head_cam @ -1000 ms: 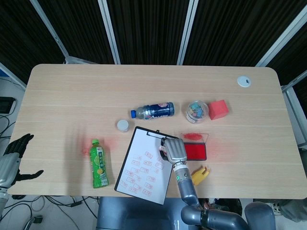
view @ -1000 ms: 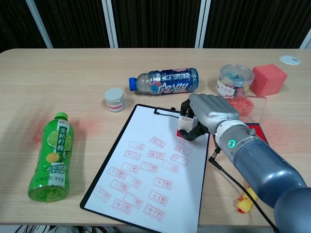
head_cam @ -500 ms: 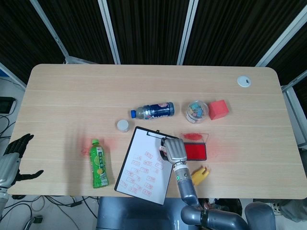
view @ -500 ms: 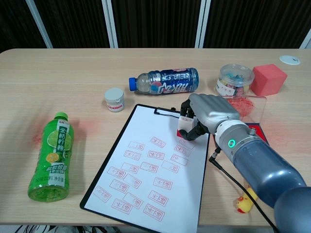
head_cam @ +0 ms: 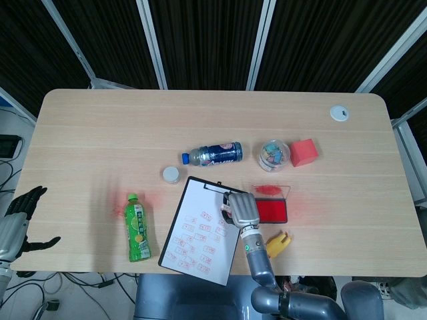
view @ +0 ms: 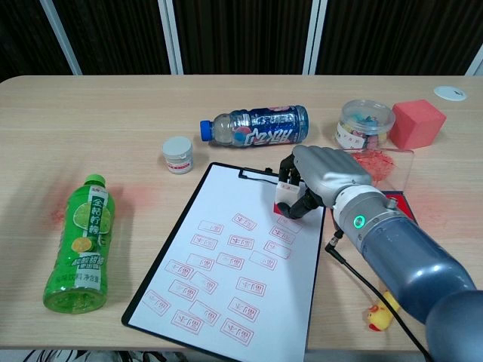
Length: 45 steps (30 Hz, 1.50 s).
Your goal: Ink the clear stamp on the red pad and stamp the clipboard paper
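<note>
We see the right hand grasping the stamp and pressing it on the paper near the clipboard's top right; left hand hangs released off the table

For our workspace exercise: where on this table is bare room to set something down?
Bare: the far strip behind the blue bottle, and the left end beyond the green bottle. Crowded: around the clipboard, where the right robot hand holds the stamp beside the red pad.
</note>
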{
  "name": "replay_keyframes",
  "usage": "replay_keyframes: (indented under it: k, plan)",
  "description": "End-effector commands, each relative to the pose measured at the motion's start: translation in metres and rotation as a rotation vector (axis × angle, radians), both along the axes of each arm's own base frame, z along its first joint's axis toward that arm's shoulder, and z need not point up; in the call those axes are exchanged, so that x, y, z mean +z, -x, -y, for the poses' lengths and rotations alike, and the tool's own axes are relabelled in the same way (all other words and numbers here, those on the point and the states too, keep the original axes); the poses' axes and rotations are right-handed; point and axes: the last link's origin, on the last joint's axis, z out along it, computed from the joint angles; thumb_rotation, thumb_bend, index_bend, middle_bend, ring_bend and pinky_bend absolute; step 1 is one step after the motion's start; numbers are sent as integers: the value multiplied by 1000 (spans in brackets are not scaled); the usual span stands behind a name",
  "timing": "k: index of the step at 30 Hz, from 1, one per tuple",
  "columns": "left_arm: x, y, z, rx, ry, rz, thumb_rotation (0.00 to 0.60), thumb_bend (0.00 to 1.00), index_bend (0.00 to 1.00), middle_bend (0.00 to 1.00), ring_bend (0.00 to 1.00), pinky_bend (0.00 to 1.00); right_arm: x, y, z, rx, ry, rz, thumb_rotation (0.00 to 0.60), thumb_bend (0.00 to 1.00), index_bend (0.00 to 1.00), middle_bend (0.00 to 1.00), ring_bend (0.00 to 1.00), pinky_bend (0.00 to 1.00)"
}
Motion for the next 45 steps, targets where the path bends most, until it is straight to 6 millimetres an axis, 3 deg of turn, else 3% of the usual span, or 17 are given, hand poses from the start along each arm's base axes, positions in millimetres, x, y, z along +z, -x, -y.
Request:
replay_keyframes:
  k: [1, 15, 25, 35, 45]
  plan:
    - [0, 0, 0, 0, 0, 1, 600, 8, 0, 0, 0, 0, 2, -3, 1, 6, 7, 7, 600, 637, 968, 838, 876, 884]
    - [-1, 0, 0, -1, 0, -3, 600, 8, 0, 0, 0, 0, 28, -29, 5, 76, 57, 56, 600, 637, 968, 838, 877, 885]
    - [-1, 0, 1, -4, -4, -15, 600, 8, 0, 0, 0, 0, 68, -34, 3, 112, 110, 86, 600, 637, 968, 838, 877, 884]
    - [0, 0, 2, -9, -21, -26, 600, 7, 0, 0, 0, 0, 110, -4, -9, 80, 149, 95, 600, 635, 968, 838, 876, 883]
    - [1, 0, 6, -15, -31, -28, 600, 8, 0, 0, 0, 0, 134, 53, -18, -25, 179, 109, 600, 623, 968, 830, 866, 856]
